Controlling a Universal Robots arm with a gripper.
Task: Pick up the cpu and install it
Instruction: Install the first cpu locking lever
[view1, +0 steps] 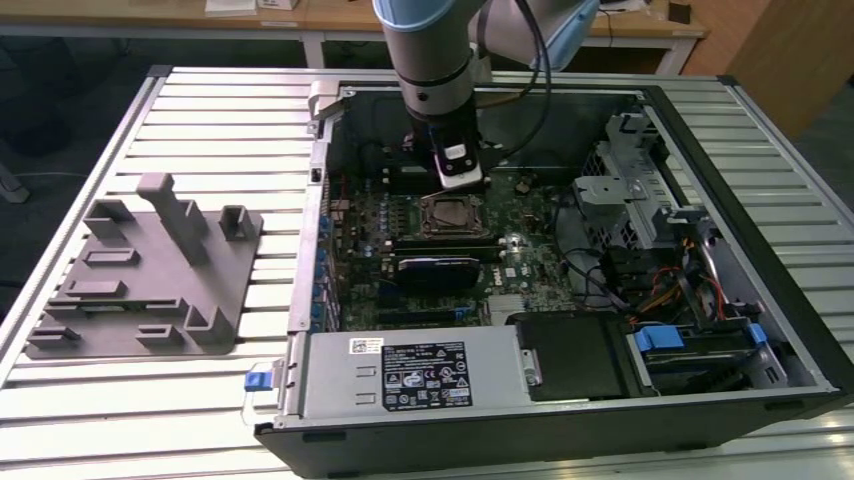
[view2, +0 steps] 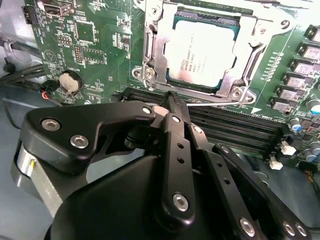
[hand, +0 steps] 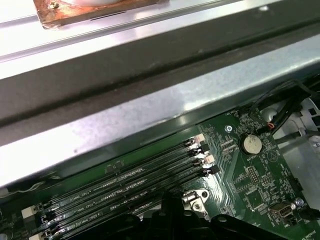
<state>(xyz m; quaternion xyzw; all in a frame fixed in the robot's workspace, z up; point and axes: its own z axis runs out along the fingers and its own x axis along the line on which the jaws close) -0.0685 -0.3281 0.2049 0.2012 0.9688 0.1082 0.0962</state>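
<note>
The cpu (view2: 200, 50), a silver square with a pale rim, lies flat in the motherboard socket inside its metal frame (view2: 150, 60). In the exterior view the cpu (view1: 447, 213) sits mid-board in the open computer case. My gripper (view2: 172, 98) hangs just beside the socket, over the memory slots, with its black fingers (view2: 176, 130) pressed together and nothing between them. In the exterior view the gripper (view1: 458, 182) hovers just behind the socket, slightly above the board.
Black memory slots (hand: 130, 185) run beside the socket, with a coin battery (hand: 251, 144) close by. The case wall (hand: 150, 110) rises nearby. A power supply (view1: 414, 375) and drive bays (view1: 694, 340) fill the case front. A grey fixture (view1: 147, 270) lies at the exterior view's left.
</note>
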